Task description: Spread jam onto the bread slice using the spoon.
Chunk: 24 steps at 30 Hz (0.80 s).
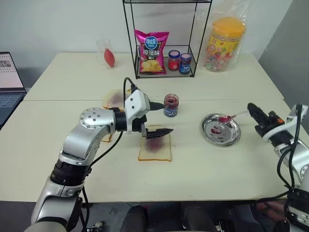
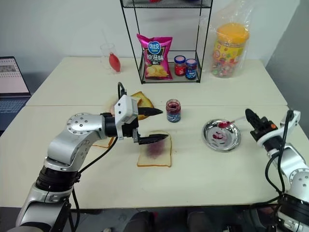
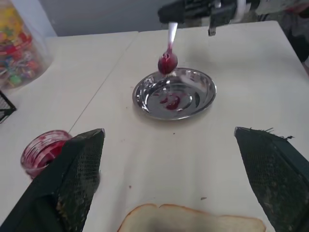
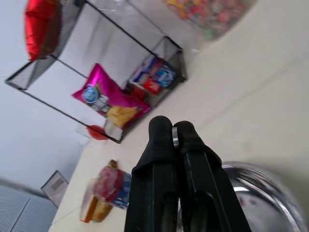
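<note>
The bread slice (image 1: 155, 150) lies flat near the table's middle, with a purple-red smear at its centre. Well above the slice, my left gripper (image 1: 161, 118) stands wide open, holding nothing. The jam (image 1: 170, 105) sits in a small open glass jar just beyond that gripper. At the right, my right gripper (image 1: 252, 110) is shut on the spoon (image 1: 234, 116) by its handle. The spoon's bowl (image 3: 167, 62) is loaded with red jam and hovers over the far rim of a steel plate (image 1: 235, 137). A sliver of the handle shows between the shut fingers (image 4: 159, 145).
The steel plate holds jam smears. A browner toasted slice (image 2: 141, 100) lies behind my left arm. At the back stand a wire rack (image 1: 166, 72) holding a chips bag and two lidded jars, a candy jar (image 1: 226, 43), and a glass (image 1: 107, 53). A laptop (image 1: 9, 79) sits far left.
</note>
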Each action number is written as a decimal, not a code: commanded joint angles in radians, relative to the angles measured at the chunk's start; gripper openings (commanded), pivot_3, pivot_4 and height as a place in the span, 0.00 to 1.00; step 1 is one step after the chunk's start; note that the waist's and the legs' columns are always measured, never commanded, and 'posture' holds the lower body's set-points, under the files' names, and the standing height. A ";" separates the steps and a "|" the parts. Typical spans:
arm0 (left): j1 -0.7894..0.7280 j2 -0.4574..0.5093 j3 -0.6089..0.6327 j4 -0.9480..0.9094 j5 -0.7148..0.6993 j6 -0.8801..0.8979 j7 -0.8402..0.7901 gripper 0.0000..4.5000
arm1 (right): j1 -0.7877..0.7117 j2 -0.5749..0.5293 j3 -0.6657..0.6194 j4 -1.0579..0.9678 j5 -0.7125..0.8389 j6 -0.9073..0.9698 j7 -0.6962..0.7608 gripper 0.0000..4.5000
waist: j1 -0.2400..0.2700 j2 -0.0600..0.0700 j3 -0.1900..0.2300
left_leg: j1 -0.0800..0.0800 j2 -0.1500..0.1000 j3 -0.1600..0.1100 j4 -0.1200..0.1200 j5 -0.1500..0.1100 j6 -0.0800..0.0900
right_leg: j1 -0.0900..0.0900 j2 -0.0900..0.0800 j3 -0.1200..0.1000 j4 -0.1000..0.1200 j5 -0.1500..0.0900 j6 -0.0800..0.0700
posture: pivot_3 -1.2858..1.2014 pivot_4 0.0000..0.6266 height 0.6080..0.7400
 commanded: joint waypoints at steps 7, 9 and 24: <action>0.078 0.009 0.153 0.002 -0.003 0.005 0.165 1.00 | -0.383 0.044 0.313 0.065 -0.246 -0.049 0.092 0.00 | -0.008 0.001 0.000 | -0.001 0.001 -0.002 -0.001 0.000 0.000 | 0.000 0.000 -0.003 -0.001 -0.001 -0.001 | 0.52 0.24 1.00; 0.104 0.001 0.169 -0.008 -0.005 0.008 0.197 1.00 | -0.438 0.067 0.387 0.118 -0.336 -0.081 0.150 0.00 | -0.007 0.001 0.000 | -0.003 0.000 -0.001 -0.001 0.000 0.000 | -0.002 -0.001 -0.003 -0.001 -0.001 -0.001 | 0.52 0.24 1.00; 0.187 0.012 0.188 -0.080 -0.019 0.034 0.265 1.00 | -0.584 0.165 0.588 0.401 -0.789 -0.321 0.387 0.00 | 0.015 0.000 0.000 | -0.016 -0.001 -0.002 0.000 0.000 0.000 | -0.015 -0.003 -0.005 0.002 0.002 -0.005 | 0.52 0.24 1.00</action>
